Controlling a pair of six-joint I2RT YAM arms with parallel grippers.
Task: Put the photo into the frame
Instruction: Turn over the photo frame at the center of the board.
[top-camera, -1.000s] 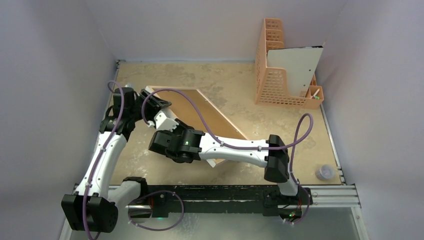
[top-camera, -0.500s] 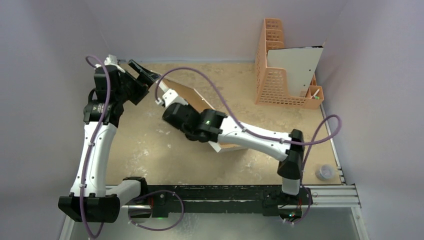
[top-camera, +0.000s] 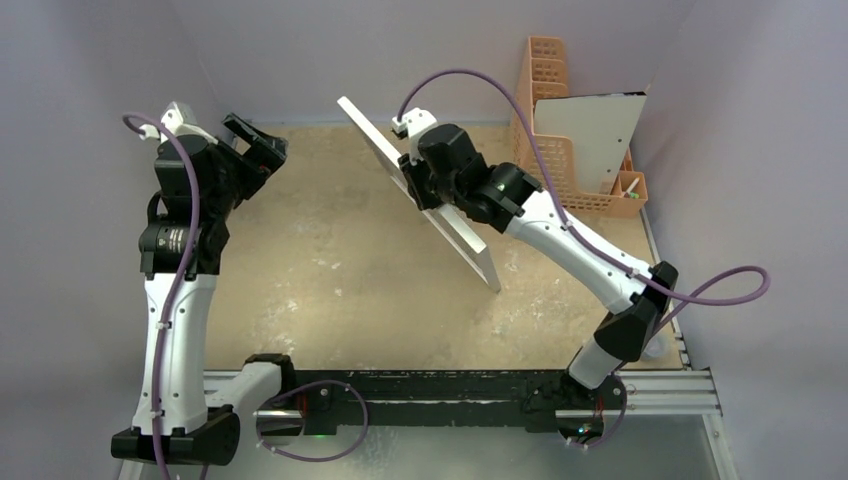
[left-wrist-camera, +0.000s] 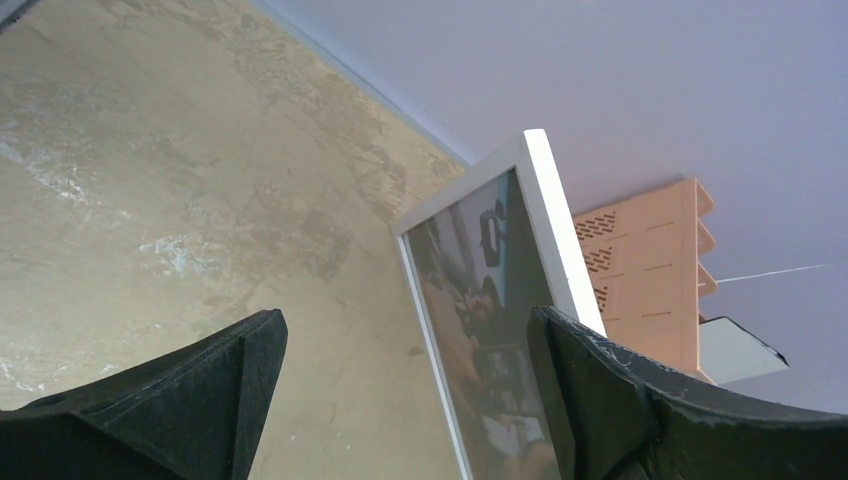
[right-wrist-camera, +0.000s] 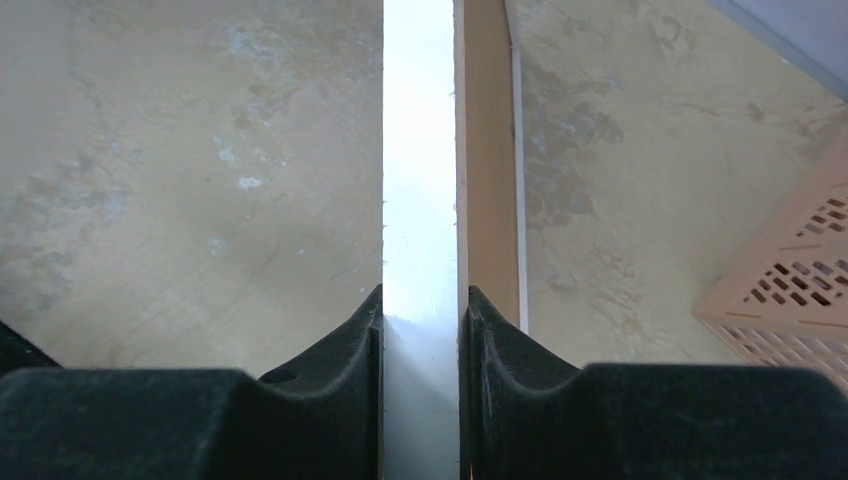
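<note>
Since a second ago the frame has gone from being held tilted, brown back upward, near the middle of the tabletop to standing up on edge toward the far side. The right arm has swung it up and away from the bases. The left arm has let go and pulled back to the far left corner.

The right gripper clamps the frame across its thickness, partway along its upper long edge. In the right wrist view the frame's edge runs straight out from between the two dark fingers, white on the left and light wood rim on the right. The right gripper is narrow, closed on that edge.

From above, the frame shows as a slim white slab slanting from far left to near right. Whether its near lower corner touches the tabletop I cannot tell.

The left gripper hangs apart from the frame with its jaws spread wide and nothing between them. Its wrist camera looks through the gap of the left gripper at the frame's front, where the glass reflects dark shapes inside the white border.

Behind the frame, at the far right, stands an orange organiser with a white board leaning in it.
</note>
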